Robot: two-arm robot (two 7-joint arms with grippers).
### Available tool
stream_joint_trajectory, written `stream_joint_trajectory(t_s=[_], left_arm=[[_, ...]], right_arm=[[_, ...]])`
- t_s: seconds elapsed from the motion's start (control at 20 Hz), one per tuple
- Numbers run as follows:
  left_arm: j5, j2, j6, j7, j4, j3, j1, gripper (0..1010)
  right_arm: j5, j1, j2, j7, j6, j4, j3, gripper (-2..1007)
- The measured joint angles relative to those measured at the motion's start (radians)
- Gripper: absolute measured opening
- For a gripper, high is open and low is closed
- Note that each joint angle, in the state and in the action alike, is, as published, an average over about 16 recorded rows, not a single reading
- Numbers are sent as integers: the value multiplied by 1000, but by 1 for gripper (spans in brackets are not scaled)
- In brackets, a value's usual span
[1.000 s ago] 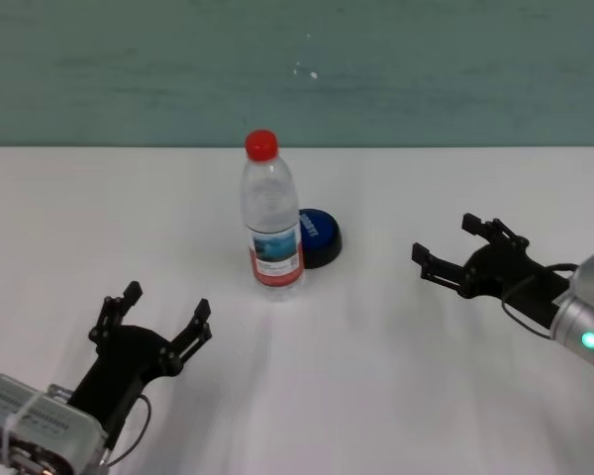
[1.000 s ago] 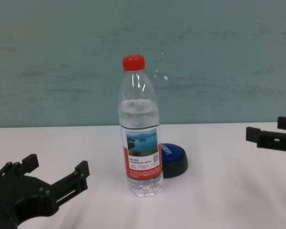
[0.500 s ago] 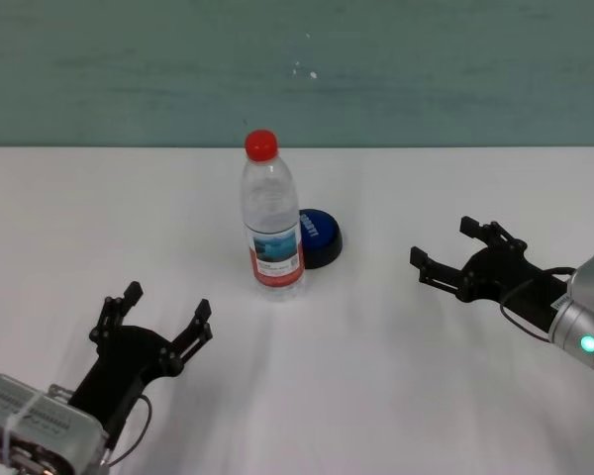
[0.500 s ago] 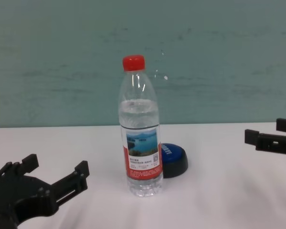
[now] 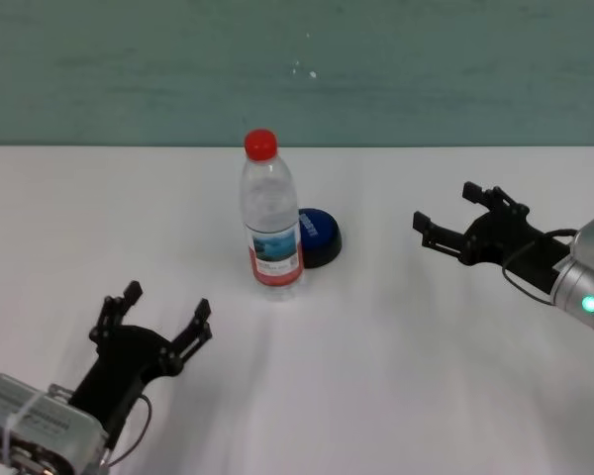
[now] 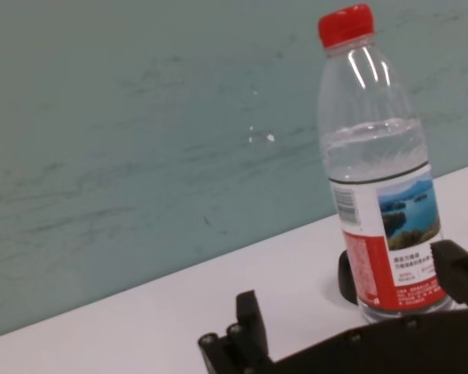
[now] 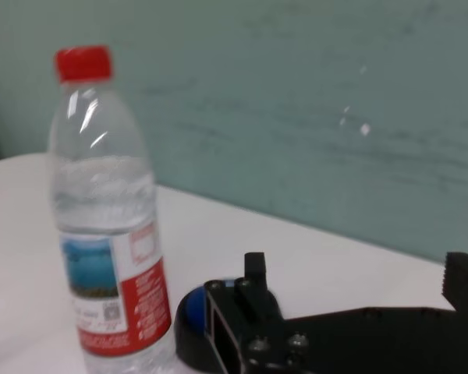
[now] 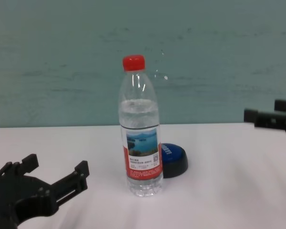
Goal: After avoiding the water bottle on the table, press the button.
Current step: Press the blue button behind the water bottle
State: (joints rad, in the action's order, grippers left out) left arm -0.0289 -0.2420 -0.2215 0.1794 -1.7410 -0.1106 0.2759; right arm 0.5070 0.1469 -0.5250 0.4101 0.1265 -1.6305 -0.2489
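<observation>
The water bottle (image 5: pixel 272 213) stands upright mid-table, clear with a red cap and a lake label; it also shows in the chest view (image 8: pixel 140 138). The blue button (image 5: pixel 318 236) sits just behind and to the right of it, partly hidden by the bottle in the chest view (image 8: pixel 174 159). My right gripper (image 5: pixel 445 206) is open and empty, held above the table to the right of the button, pointing toward it. The right wrist view shows the bottle (image 7: pixel 101 210) and the button (image 7: pixel 189 318) beyond the right gripper's fingers (image 7: pixel 255 269). My left gripper (image 5: pixel 166 305) is open and empty near the front left.
The white table (image 5: pixel 396 376) stretches wide around both things. A teal wall (image 5: pixel 426 69) stands behind its far edge. Nothing else stands on the table.
My right gripper has risen higher above the table, staying open. The left arm, the bottle and the button have not moved.
</observation>
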Motion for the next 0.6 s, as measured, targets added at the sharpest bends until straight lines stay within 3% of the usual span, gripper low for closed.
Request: stream_joint_trajectory(t_s=[0.25, 0.6], left_arm=[[0, 0, 0, 0, 0, 0, 0, 1000], [0, 0, 0, 0, 0, 0, 0, 1000]], right_arm=[[13, 84, 12, 20, 2, 72, -26, 1004], [19, 197, 44, 48, 4, 199, -76, 1004]])
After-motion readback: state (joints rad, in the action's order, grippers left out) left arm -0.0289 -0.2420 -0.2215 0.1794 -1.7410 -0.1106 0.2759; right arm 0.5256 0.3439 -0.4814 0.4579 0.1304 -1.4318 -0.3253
